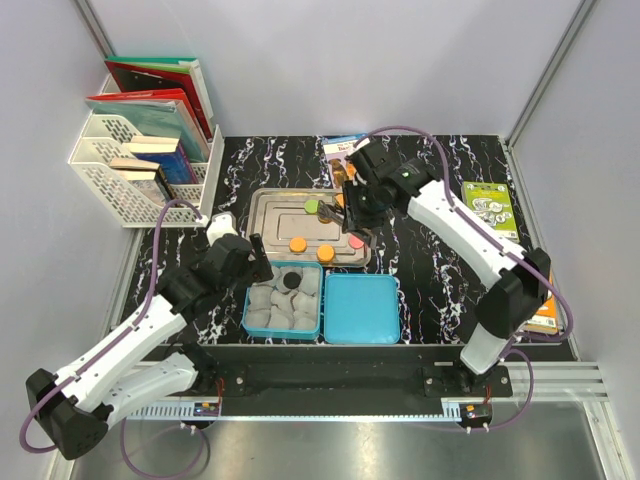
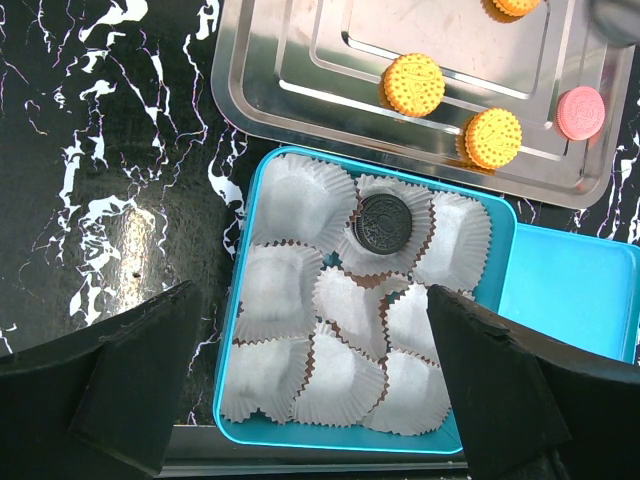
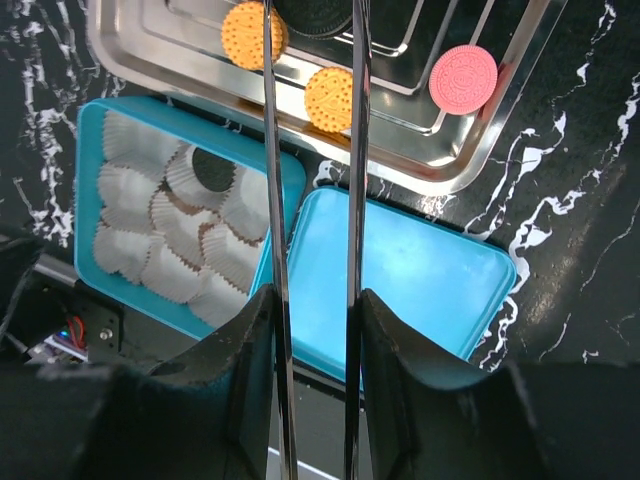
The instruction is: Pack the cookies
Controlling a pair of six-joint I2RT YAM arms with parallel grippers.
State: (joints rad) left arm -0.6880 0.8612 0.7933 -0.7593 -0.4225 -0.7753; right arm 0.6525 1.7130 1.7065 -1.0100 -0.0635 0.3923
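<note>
Marbled black surface [image 1: 440,290], most cookies [image 2: 414,84] on the tray [image 2: 450,40], one in the box [image 2: 233,330] beside it; left jaws wide (idle), right jaws pinch metal tongs, might slip out.

Left arm reaches forward low, end effector [image 2: 312,300] fingers spread wide and empty; right arm extends inward, end effector [image 1: 351,225] narrowed onto a pair of metal tongs.

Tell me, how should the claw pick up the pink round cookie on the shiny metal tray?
Probably best to come straight down from above and pinch the pink round cookie across its thin edge. It lies flat near a corner of the shiny metal tray, so only its sides offer a hold, and no other cookie touches it.
</note>
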